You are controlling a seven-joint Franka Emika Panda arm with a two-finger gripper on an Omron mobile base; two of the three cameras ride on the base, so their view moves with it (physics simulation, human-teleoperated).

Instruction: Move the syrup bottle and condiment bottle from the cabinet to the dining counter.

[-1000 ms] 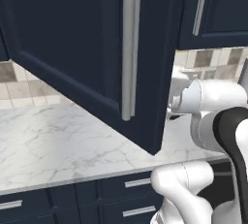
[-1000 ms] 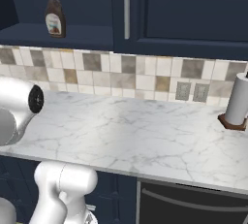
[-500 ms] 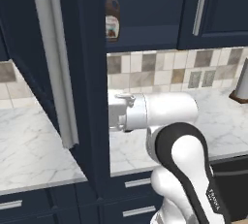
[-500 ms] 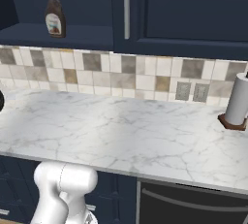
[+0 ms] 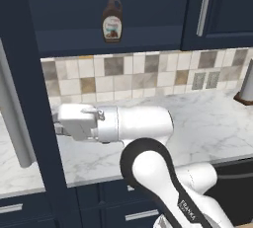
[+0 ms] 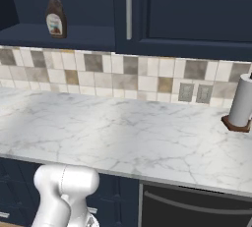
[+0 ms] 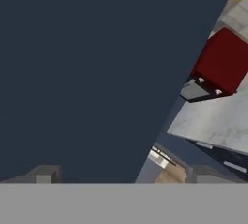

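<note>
While the cabinet (image 5: 74,5) stands open, I see its door (image 5: 29,123) edge-on at the left with my wide-open gripper (image 7: 121,174) close against the panel. Syrup bottle (image 5: 112,20) stands upright on the cabinet shelf (image 6: 74,37), near its middle.

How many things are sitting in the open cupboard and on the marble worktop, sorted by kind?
Bottles: 1, the syrup bottle on the shelf of the open cabinet
Paper towel rolls: 1, the paper towel roll upright on its holder, at the right of the marble worktop
Appliances: 1, the red appliance on the marble worktop
Total: 3
</note>
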